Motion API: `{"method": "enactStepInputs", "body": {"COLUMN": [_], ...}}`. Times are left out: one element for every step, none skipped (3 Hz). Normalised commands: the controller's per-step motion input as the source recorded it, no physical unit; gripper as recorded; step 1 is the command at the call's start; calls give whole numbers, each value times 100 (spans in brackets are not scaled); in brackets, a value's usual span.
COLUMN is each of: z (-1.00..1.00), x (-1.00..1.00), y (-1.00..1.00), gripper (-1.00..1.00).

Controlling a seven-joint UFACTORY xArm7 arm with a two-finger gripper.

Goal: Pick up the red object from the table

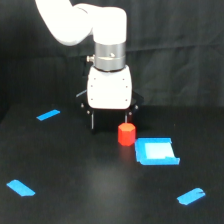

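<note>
No writing can be read on anything. The gripper (110, 120) hangs over the table (75, 165) with its fingers spread and holding nothing. The red object (126, 134) stands on the table just below one fingertip, touching a blue square piece (156, 151). Blue tape strips (48, 115) lie around.

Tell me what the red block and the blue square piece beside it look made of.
The small red-orange stubby block looks like matte plastic or painted wood: uniform colour, no glare. The blue square piece appears to be flat strips of blue tape stuck to the table around a paler centre. Neither is certain at this resolution.
</note>
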Motion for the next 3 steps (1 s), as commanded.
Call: {"method": "enactStepInputs", "body": {"z": [-25, -26, -28], "x": [29, 30, 26], "y": [-38, -40, -47], "gripper": [93, 93, 93]}}
